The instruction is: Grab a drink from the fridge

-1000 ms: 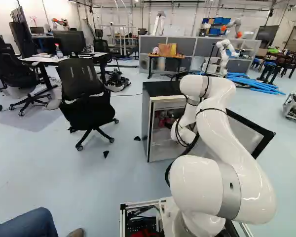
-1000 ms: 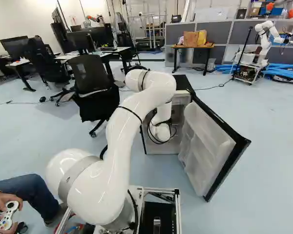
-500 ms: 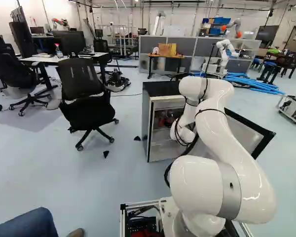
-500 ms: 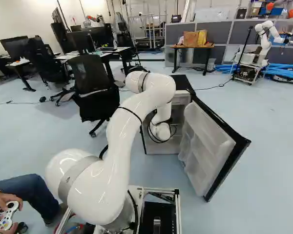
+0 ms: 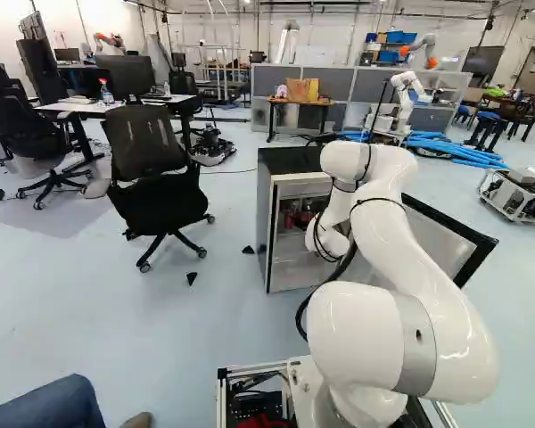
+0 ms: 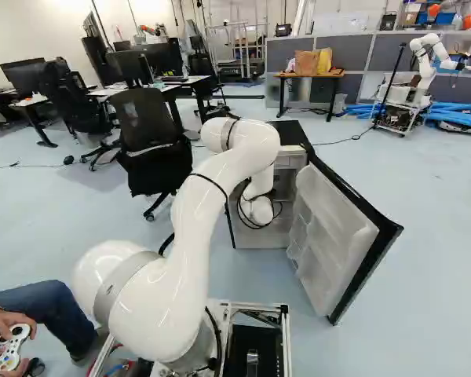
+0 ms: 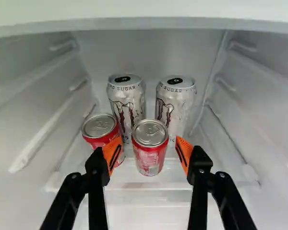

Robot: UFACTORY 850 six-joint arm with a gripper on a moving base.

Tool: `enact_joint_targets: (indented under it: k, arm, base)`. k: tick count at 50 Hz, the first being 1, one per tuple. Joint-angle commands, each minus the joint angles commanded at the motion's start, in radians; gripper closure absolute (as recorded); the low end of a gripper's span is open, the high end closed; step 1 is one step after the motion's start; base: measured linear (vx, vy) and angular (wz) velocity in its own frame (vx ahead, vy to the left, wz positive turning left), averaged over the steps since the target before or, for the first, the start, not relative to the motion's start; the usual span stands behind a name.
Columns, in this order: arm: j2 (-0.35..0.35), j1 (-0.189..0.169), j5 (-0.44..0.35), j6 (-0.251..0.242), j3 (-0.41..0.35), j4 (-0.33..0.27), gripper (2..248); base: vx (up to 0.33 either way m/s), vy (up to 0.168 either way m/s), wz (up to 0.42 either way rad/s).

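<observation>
Wrist view is showing four drink cans inside the fridge (image 5: pixel 292 161), all standing upright, long axes vertical, lids facing up. Front red can (image 7: pixel 150 148) is sitting ahead of the hand (image 7: pixel 148 139), lined up between the fingertips, with a gap showing on each side. Other red can (image 7: pixel 99 131) is standing just beside it, partly behind one orange pad (image 7: pixel 113 152). Two silver cans are standing behind: one silver can (image 7: pixel 126 98) nearer the other red can, second silver can (image 7: pixel 176 103) across from it. Front red can is covering some of their lower walls; the pad is cutting off part of the other red can. Pull tabs on the red lids are too small for a sure direction.

Hand is holding its fingers apart, clamping nothing. Left base view is giving only small red blurs in the fridge; right base view is losing the cans behind the arm (image 6: pixel 208 196). Arm is rising, reaching forward, then folding down at the fridge opening, its end beside the wide-open door (image 6: pixel 330 228). Hand is hard to make out in both base views.
</observation>
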State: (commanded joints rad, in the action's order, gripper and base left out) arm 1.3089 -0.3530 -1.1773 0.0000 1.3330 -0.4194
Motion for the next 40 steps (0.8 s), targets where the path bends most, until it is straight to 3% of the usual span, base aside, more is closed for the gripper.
enact_joint_targets:
  k: [18, 19, 23, 24, 40]
  arm:
    - [0.004, 0.001, 0.002, 0.0, 0.008, 0.0, 81]
    - [0.004, 0.001, 0.002, 0.0, 0.008, 0.0, 114]
    - [0.004, 0.001, 0.002, 0.0, 0.008, 0.0, 114]
    - [0.004, 0.001, 0.002, 0.0, 0.008, 0.0, 149]
    - [0.002, 0.001, 0.002, 0.0, 0.006, 0.0, 157]
  base:
    - [0.0, 0.0, 0.0]
    - [0.0, 0.0, 0.0]
    - [0.0, 0.0, 0.0]
    - [0.0, 0.0, 0.0]
    - [0.0, 0.0, 0.0]
